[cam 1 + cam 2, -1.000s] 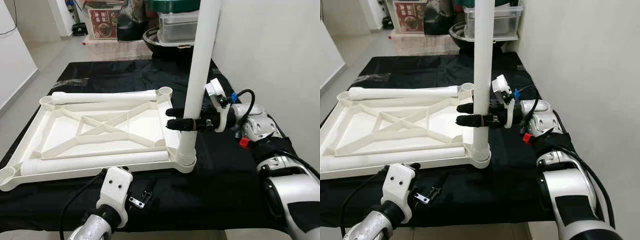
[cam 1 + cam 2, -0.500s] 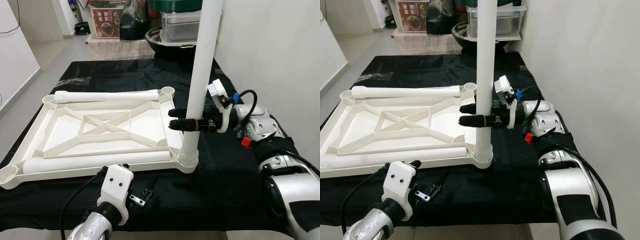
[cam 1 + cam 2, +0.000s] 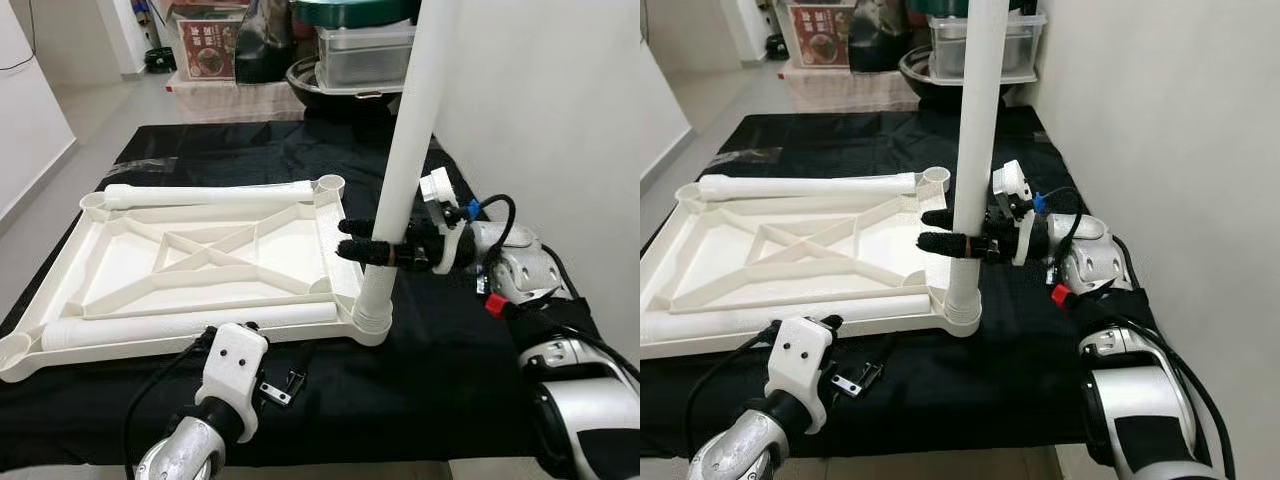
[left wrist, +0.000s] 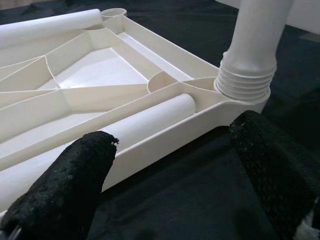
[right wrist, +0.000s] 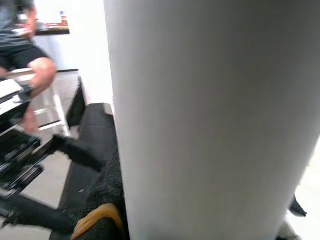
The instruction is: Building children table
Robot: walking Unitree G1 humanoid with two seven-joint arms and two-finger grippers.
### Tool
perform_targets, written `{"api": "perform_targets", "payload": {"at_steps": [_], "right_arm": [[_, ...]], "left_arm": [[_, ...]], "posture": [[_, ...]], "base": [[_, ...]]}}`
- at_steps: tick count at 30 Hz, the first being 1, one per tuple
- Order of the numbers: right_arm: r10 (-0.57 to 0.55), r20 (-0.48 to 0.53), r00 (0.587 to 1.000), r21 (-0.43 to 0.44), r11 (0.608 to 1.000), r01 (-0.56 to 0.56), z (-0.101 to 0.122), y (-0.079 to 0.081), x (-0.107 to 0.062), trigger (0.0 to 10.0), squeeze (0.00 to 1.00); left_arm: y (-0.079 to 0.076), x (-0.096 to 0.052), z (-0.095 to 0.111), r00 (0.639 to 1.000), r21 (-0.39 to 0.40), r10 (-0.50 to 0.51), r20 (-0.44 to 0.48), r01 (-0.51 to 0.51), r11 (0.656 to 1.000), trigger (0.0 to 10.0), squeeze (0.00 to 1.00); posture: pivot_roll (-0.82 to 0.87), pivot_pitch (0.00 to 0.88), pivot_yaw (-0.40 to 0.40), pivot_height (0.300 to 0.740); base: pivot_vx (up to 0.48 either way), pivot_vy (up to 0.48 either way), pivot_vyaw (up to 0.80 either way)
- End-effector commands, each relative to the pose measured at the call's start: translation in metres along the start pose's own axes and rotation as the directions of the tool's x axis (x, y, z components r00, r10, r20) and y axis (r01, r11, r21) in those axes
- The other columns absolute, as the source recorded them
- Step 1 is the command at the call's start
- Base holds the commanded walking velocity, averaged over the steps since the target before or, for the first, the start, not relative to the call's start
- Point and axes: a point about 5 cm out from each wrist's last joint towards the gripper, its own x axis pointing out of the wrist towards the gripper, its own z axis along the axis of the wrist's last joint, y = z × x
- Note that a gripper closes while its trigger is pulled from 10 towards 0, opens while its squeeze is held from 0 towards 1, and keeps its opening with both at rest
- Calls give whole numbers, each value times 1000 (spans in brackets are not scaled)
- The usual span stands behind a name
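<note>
I see a black cloth [image 3: 440, 350] covering a low surface, with a white wall to my right. On the cloth lies the tabletop [image 3: 200, 262], white plastic, underside up, with crossed ribs inside its frame and a round socket at each corner.

One leg [image 3: 405, 160], a white tube, stands upright in the socket at the near right corner [image 3: 371, 320], its ribbed collar showing just above the socket rim. My right gripper [image 3: 358, 248] reaches in from the right and has its two black fingers clamped around this leg a little above the collar. In the right wrist view the leg [image 5: 210, 115] is very close to the lens, and beyond it I can make out a seated person's bare knee [image 5: 42, 67], though that part is blurred.

Two more legs lie flat on the tabletop: one along the far edge [image 3: 210, 194], one along the near edge [image 3: 190, 325].

My left gripper [image 4: 165, 175] sits low at the near edge of the cloth, just in front of the tabletop, its fingers [image 4: 70, 180] spread wide and holding nothing.

Boxes and a dark bowl [image 3: 320, 85] stand beyond the cloth.
</note>
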Motion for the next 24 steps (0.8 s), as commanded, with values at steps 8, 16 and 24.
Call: {"api": "perform_targets", "payload": {"at_steps": [8,16,24], "right_arm": [[-184,-62,981,40,982,187,-18,-1,4,10000,0],[-386,-41,922,33,921,387,-17,-6,8,10000,0],[-592,-51,805,5,805,593,-21,-12,11,10000,0]], "left_arm": [[1,1,-3,1000,12,2,-5,-2,1000,10000,0],[4,2,-3,1000,16,12,-4,-12,1000,10000,0],[8,4,-3,1000,22,20,-1,-20,1000,10000,0]], "posture": [[151,71,0,740],[148,77,3,740],[142,79,6,740]], "base": [[0,0,0],[0,0,0],[0,0,0]]}}
